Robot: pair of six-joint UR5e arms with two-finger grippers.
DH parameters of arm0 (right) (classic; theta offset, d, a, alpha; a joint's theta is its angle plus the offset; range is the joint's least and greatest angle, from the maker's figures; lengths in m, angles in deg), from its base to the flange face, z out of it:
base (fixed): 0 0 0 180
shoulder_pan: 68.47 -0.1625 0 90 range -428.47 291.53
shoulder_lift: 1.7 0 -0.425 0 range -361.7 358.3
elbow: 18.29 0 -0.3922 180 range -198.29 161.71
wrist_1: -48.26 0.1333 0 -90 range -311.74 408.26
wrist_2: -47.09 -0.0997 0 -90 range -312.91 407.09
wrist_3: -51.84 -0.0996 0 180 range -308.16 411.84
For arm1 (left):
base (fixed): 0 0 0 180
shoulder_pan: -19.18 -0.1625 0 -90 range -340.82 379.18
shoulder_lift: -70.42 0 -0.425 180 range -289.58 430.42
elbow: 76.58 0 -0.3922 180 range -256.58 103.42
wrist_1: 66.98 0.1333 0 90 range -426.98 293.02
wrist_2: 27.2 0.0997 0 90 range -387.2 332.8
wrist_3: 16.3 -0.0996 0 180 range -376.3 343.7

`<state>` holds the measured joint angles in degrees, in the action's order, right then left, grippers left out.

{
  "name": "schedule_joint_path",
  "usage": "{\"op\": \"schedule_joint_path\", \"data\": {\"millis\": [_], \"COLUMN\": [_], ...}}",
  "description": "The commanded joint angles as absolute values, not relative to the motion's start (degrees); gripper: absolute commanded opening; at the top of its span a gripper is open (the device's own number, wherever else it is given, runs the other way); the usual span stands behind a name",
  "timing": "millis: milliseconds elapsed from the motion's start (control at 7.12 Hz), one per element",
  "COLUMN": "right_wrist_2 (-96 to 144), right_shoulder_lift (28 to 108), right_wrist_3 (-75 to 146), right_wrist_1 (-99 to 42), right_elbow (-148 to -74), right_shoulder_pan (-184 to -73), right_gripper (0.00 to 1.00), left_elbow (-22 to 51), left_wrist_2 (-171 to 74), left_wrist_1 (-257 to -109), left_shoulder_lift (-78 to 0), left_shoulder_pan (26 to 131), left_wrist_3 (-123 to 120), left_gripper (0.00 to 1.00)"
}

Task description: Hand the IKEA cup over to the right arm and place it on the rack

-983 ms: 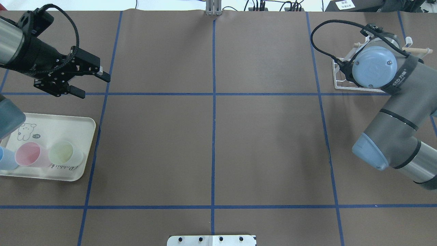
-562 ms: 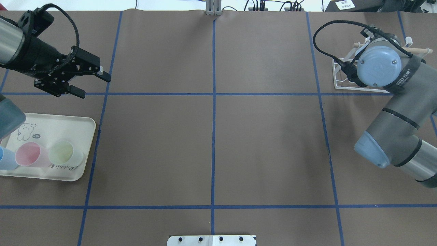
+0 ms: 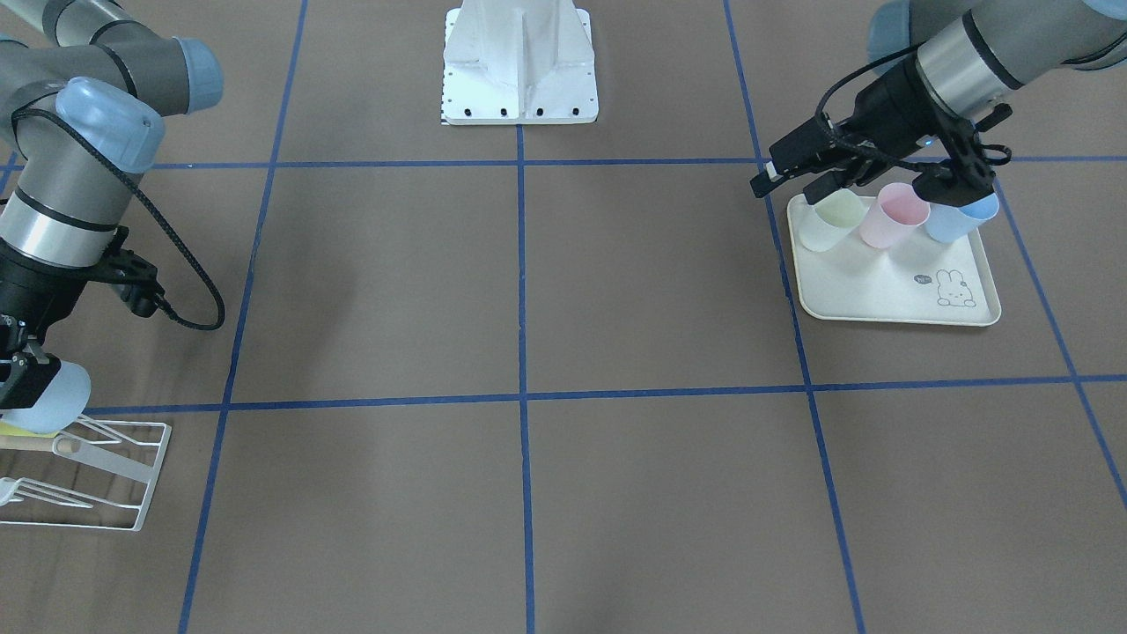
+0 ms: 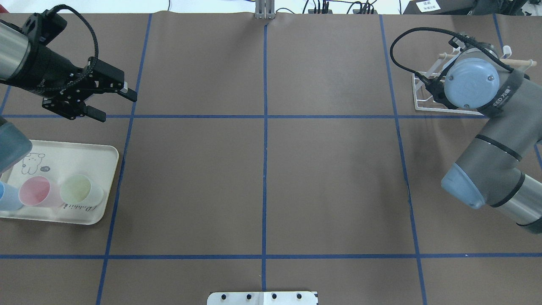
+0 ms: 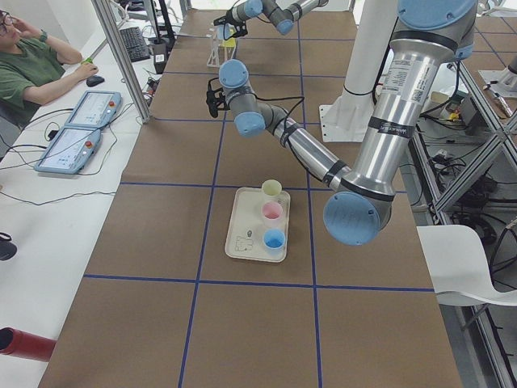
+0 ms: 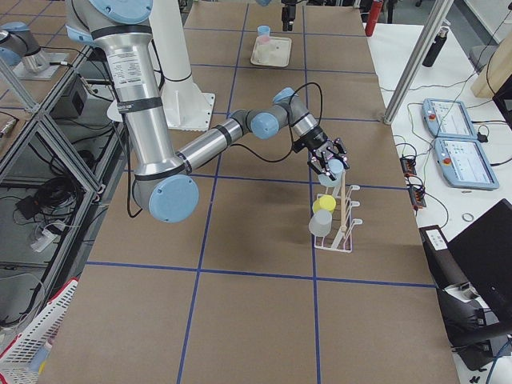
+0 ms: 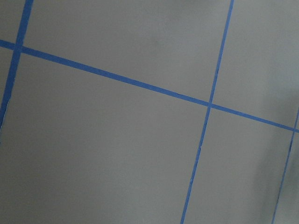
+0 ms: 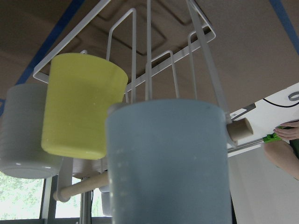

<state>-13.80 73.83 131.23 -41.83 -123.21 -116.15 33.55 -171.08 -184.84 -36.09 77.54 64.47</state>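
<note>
A pale blue IKEA cup fills the right wrist view, just in front of the rack's wooden dowel. My right gripper is shut on it above the top of the white wire rack. From the front the cup tilts in the gripper directly over the rack. In the overhead view the right arm's wrist hides both cup and gripper. My left gripper hovers open and empty at the far left, beyond the cream tray.
A yellow cup and a whitish cup hang on the rack. The tray holds a green cup, a pink cup and a blue cup. A white base plate stands at the robot's side. A person sits at the table's far side.
The right arm's wrist has shifted slightly to the right over the rack. The left arm and the cups on the tray have not moved.
</note>
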Motion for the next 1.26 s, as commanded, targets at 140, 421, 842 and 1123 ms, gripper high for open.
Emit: {"op": "schedule_joint_path", "data": {"millis": [140, 421, 842, 1123], "right_wrist_2": [-13.73, -13.91, -13.91, -14.08], "right_shoulder_lift": [73.8, 73.54, 73.36, 73.1], "right_wrist_3": [131.12, 129.63, 129.01, 128.48], "right_wrist_1": [-41.82, -41.82, -41.74, -41.47], "right_elbow": [-122.26, -122.26, -122.35, -122.61], "right_shoulder_pan": [-116.11, -116.11, -116.02, -116.02], "right_gripper": [0.38, 0.97, 0.98, 0.98], "left_elbow": [33.55, 33.46, 33.11, 33.02], "left_wrist_2": [-171.08, -171.08, -171.08, -171.08], "left_wrist_1": [-184.84, -184.84, -184.84, -184.92], "left_shoulder_lift": [-36.02, -36.02, -36.11, -36.02], "left_shoulder_pan": [77.54, 77.54, 77.45, 77.54], "left_wrist_3": [64.47, 64.47, 64.38, 64.38], "left_gripper": [1.0, 1.0, 1.0, 1.0]}}
